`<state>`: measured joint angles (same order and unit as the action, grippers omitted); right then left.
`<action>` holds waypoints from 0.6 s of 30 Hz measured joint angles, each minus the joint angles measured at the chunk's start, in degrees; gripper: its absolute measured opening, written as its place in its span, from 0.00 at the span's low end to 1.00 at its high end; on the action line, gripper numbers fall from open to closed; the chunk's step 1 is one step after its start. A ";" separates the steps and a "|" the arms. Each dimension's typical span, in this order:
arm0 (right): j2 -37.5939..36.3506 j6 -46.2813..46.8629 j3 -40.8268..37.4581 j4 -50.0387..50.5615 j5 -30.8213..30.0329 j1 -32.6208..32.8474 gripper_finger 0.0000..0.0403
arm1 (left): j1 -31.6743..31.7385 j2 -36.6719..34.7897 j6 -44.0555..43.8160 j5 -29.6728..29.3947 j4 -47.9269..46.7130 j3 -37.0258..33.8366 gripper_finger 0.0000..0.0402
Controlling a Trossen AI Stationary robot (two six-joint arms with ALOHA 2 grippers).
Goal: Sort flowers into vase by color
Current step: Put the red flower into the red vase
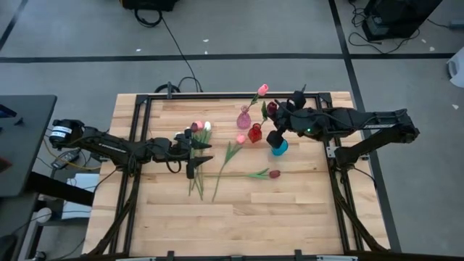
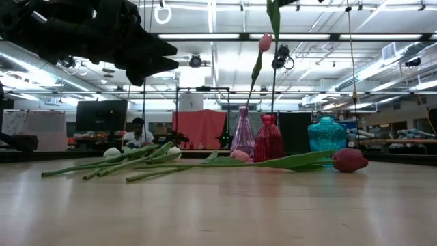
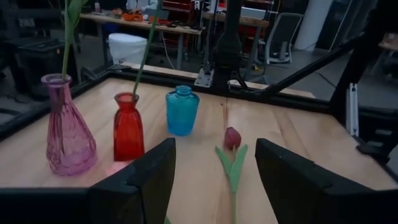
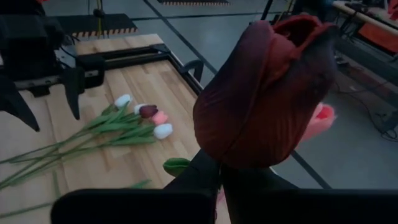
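three vases stand toward the far right of the table [image 1: 159, 225]: a pink vase [image 1: 244, 117], a red vase [image 1: 254, 133] and a blue vase [image 1: 279, 148], one of each, in a short row slanting from the far edge toward the middle. the pink vase holds one pink tulip [image 1: 262, 89], its head leaning out toward the far edge. a green stem rises out of the red vase's neck.

the right gripper [image 1: 278, 123] hovers above the red and blue vases, its fingers pinched around the stem of one dark red tulip [image 4: 264, 93] just below the head; that head fills the right wrist view, with the pink head just behind it.

the loose flowers lie flat on the wood. a bundle [image 1: 197, 156] near the middle, left of the vases, shows at least five heads in the right wrist view: three white, one pink and one dark red, stems running toward the near edge. beside it lies one single pink tulip [image 1: 240, 139], its head just next to the red vase. one more dark red tulip [image 1: 274, 174] lies alone on the near side of the blue vase, its stem pointing toward the left edge.

the left gripper [image 1: 199, 151] hangs over the bundle with its fingers spread apart and nothing between them.
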<state>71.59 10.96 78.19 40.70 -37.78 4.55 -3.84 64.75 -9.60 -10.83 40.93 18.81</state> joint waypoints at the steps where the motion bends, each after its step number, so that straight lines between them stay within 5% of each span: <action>1: 0.04 0.02 -1.05 -0.75 0.00 -0.25 0.07 | 0.00 0.01 -1.37 0.00 -0.06 0.00 0.57; 4: 0.23 0.03 -3.50 -1.24 0.95 -1.05 0.10 | 0.00 1.03 -6.43 0.26 -0.93 0.20 0.57; 12: 0.06 1.28 -5.01 -0.54 6.68 -2.86 0.32 | 0.00 8.84 -13.78 1.20 -22.18 7.67 0.57; 18: -0.28 6.18 0.93 13.57 8.97 -2.62 0.41 | -0.02 14.88 -14.82 4.38 -23.69 11.01 0.56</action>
<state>71.31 17.14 79.12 54.27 -28.81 1.92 -3.86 79.63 -24.43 -6.45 17.23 29.82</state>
